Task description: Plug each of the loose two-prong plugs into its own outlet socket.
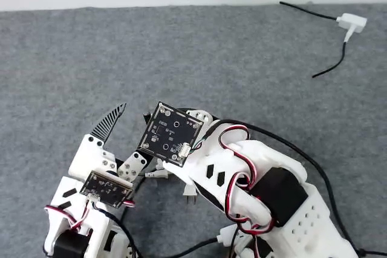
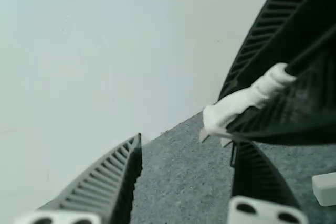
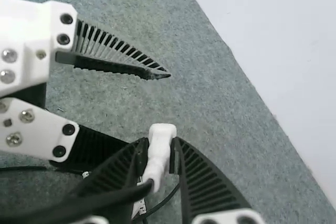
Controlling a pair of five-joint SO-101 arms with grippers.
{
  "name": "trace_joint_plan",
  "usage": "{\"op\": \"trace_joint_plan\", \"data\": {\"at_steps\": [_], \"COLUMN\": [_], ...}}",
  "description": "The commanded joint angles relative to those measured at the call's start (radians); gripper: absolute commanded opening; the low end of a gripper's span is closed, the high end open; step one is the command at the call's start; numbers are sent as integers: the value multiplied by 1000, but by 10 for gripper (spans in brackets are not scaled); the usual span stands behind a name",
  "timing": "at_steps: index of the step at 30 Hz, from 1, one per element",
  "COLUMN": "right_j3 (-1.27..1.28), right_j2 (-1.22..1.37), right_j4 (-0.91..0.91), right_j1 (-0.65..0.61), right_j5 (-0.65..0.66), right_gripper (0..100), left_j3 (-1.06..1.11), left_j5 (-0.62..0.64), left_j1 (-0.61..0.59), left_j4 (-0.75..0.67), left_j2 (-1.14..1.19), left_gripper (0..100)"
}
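Right wrist view: right hand [image 3: 159,142] clamps plug [image 3: 160,132]; left hand [image 2: 186,145] spread.

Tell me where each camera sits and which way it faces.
High view: fixed overhead, looks down on the grey mat; shows left arm, right arm, a loose plug.
Left wrist view: on the left arm, faces mat and wall; its open left pincer frames it.
Right wrist view: on the right arm, faces mat and wall; right pincer grips a white plug.
Shared: both wrist views show that gripped plug.
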Motion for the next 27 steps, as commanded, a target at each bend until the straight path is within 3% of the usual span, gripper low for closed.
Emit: {"op": "trace_joint_plan", "data": {"at_steps": [1, 12, 16, 21, 27], "right_j3": [40, 49, 66, 86, 137], "right_j2": [19, 21, 19, 19, 19], "right_j4": [38, 41, 44, 45, 44], "right_j1": [7, 12, 67, 166, 176], "right_j5": [-12, 11, 29, 32, 32], "right_gripper": [9, 9, 8, 8, 8], "left_j3": [-30, 2, 71, 117, 136], "left_j5": [0, 2, -2, 2, 2], "left_j1": [-26, -26, -32, -135, -201], "left_j4": [-44, 2, 51, 75, 81], "left_j2": [-9, -8, -9, -9, -9], "left_gripper": [249, 249, 249, 249, 249]}}
